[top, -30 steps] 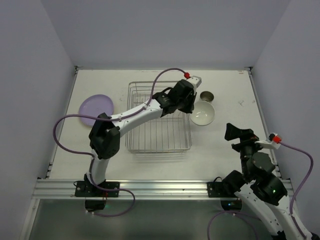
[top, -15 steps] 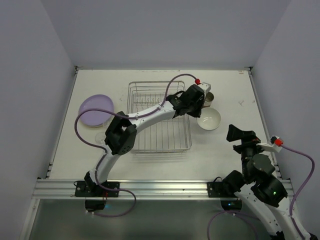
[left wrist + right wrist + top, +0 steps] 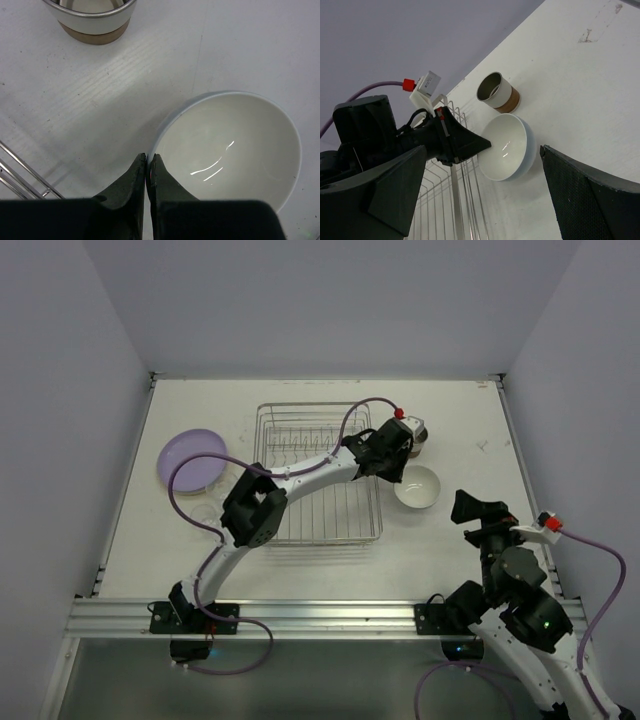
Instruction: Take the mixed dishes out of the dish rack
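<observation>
Fingers (image 3: 129,184) of your left gripper (image 3: 146,161) are pressing together, tip against tip, right at the near rim of the white bowl (image 3: 235,150). You are not getting a clear enough look to say whether a sliver of that rim is pinched between them or whether they are only touching it.

The bowl is sitting upright on the tabletop (image 3: 300,570), outside the dish rack (image 3: 330,537) and just beside the rack's right side. The brown-banded cup (image 3: 95,20) is standing near it toward the far edge, and the purple plate (image 3: 192,460) is resting by the left edge.

From your fingertips the bowl is lying straight ahead and slightly to the right, so a pull back toward the rack is likely dragging it along if the rim is caught. Your right gripper (image 3: 475,510) is hanging with its jaws spread wide, holding nothing, well apart from the bowl toward the near right corner. That is leaving the left arm far nearer.

The bowl is looking set down, so you are probably wanting to part the fingers before backing away, steering clear of the cup.
</observation>
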You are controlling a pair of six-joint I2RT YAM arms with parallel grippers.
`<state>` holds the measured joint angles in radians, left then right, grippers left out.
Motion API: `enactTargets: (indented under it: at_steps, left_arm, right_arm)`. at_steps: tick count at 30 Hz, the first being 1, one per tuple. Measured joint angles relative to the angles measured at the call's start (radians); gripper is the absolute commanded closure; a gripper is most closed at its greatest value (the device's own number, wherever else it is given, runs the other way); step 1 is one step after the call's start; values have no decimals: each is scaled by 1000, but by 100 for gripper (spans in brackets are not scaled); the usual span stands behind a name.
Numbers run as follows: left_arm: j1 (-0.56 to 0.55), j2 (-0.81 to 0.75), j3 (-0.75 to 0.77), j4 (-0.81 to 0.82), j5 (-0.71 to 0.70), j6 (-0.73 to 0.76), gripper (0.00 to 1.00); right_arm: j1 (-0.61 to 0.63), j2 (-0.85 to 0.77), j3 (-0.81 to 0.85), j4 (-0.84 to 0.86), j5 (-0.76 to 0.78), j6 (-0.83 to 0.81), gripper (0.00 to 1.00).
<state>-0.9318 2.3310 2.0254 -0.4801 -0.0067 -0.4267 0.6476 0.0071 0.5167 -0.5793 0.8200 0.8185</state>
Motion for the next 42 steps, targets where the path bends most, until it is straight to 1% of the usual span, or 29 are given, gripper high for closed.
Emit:
enactTargets:
  at_steps: [3,19,25,33,35,39,40,42]
  left_arm:
    - [0,0,0,0,0,0,87]
    - [0,3,3,2,3,0,87]
    - [-3,25,24,3,16,0,82]
    - [-7,33,29,6,38,0,80]
    - [-7,33,29,6,40,0,79]
    - [-7,33,30,8,47,0,73]
    - [-7,33,30,9,49,0,70]
    - [-8,37,30,9,55,0,69]
  right_arm:
    - [0,0,-2,0,0,0,1]
    - [0,0,-15,0,0,0,1]
    - [0,0,-15,0,0,0,1]
    - [0,0,-17,0,0,0,1]
    - [0,0,-17,0,0,0,1]
    - [0,0,-18,0,0,0,1]
    - [0,0,-18,0,0,0,1]
    - [0,0,-18,0,0,0,1]
